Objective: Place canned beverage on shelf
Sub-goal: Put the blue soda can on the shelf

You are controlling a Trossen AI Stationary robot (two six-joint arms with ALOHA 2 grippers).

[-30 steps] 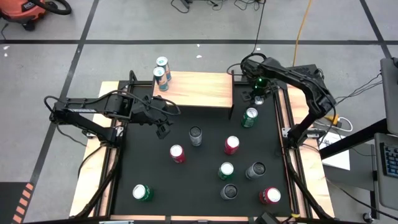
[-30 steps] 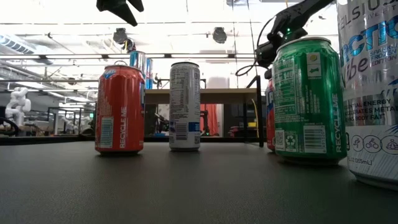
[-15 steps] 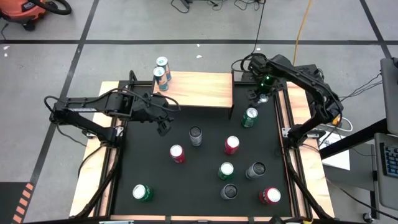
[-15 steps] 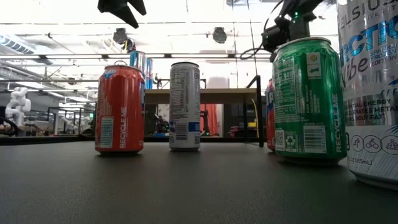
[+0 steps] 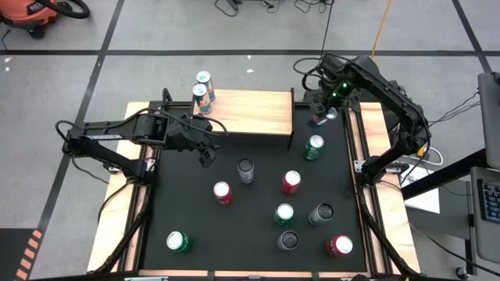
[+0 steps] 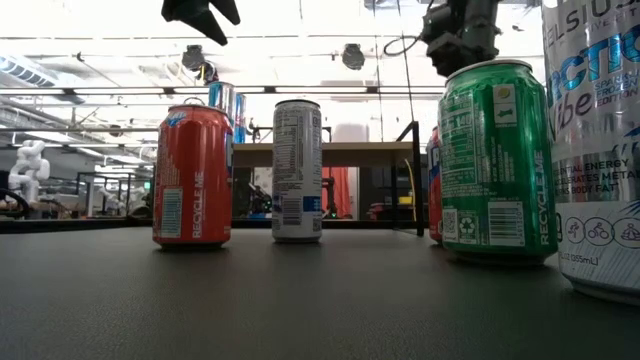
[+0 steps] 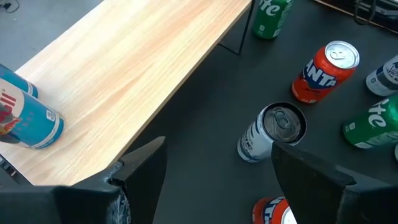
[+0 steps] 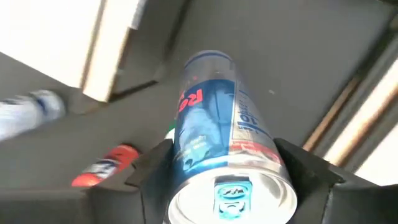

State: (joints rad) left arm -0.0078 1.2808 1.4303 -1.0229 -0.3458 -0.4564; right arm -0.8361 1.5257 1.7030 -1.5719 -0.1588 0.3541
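Right gripper: my fingers clamp a blue and silver can from both sides, lifted off the table, in the upper right of the high view just past the shelf's right end.
Left gripper: my fingers stand spread with nothing between them, left of centre in the high view, above the black table just in front of the shelf.
Shelf: the light wood board sits at upper centre in the high view, and two blue cans stand at its left end.
Table: loose cans stand scattered over it, a silver one close under my left fingers, a green one near the shelf's right end.
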